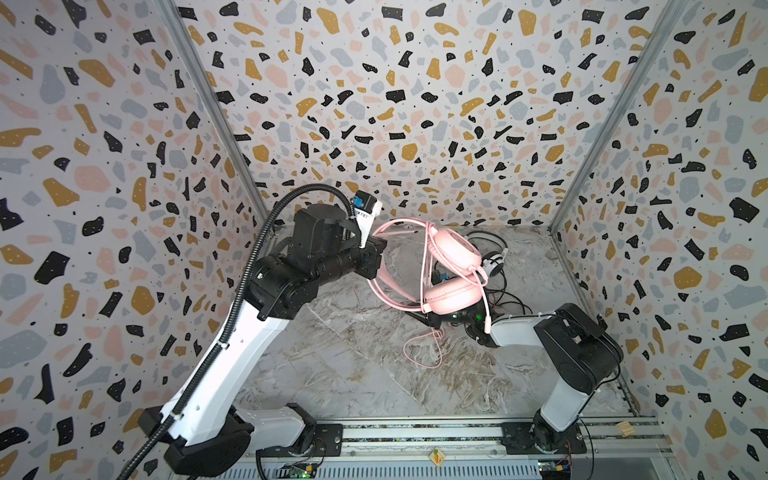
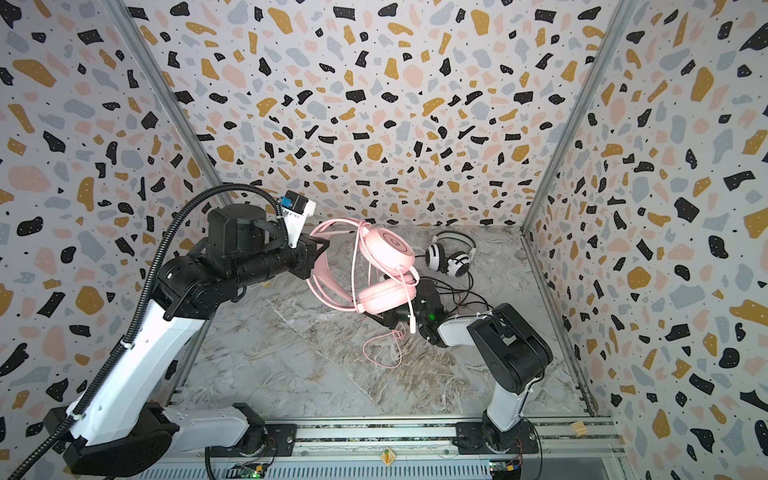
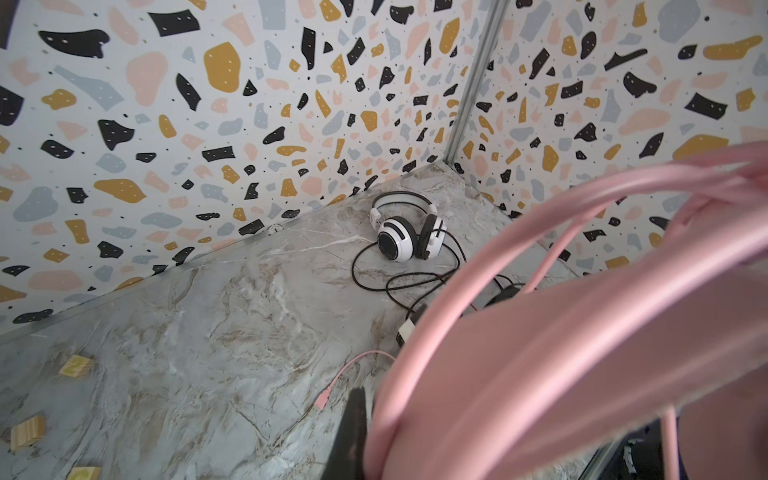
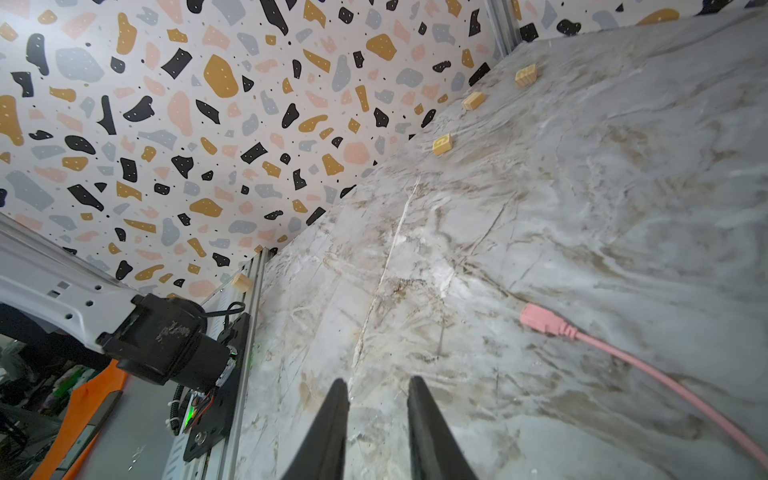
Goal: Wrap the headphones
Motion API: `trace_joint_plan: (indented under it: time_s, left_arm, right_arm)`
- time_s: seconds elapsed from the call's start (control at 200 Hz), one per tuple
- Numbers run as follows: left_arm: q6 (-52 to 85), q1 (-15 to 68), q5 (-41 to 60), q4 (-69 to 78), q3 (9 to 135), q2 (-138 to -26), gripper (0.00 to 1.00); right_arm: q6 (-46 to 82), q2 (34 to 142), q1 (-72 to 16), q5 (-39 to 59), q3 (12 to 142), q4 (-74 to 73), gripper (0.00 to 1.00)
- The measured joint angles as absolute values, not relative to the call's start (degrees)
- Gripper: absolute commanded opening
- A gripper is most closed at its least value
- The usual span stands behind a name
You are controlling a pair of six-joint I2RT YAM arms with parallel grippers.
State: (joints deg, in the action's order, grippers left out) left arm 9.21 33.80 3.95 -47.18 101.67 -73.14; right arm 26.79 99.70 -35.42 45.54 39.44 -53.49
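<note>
The pink headphones (image 1: 451, 249) hang in the air above the marble table, and my left gripper (image 1: 380, 249) is shut on their headband (image 3: 540, 353). One dark finger (image 3: 353, 428) shows beside the band. The pink cord loops round the headset; its loose tail (image 1: 428, 353) lies on the table and ends in a plug (image 4: 540, 324). My right gripper (image 4: 378, 386) sits low under the pink ear cups, open, with nothing between its fingers. The white-and-black headphones (image 1: 492, 259) lie at the back right, their black cord (image 3: 399, 282) loose on the table.
Small wooden blocks (image 4: 442, 144) lie along the left wall, and another (image 1: 625, 428) lies by the front rail (image 1: 415, 434). Terrazzo-patterned walls close in the table on three sides.
</note>
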Motion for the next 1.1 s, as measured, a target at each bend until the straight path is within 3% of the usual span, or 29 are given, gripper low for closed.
trace_joint_plan:
  time_s: [0.546,0.776,1.101]
  left_arm:
    - [23.9,15.1,8.3,-32.9,101.1,-75.8,0.0]
    - [26.7,14.7,11.1,-31.2,100.4,-78.8,0.0]
    - [26.5,14.7,11.8,-34.3,105.8,-80.2,0.0]
  right_arm:
    - [29.4,95.9,-38.2,43.0,26.7,-60.4,0.13]
    - [25.6,92.6,-38.8,39.0,29.7,-53.0,0.45]
    - [21.3,104.2,-41.5,36.4,43.5,-45.5,0.58]
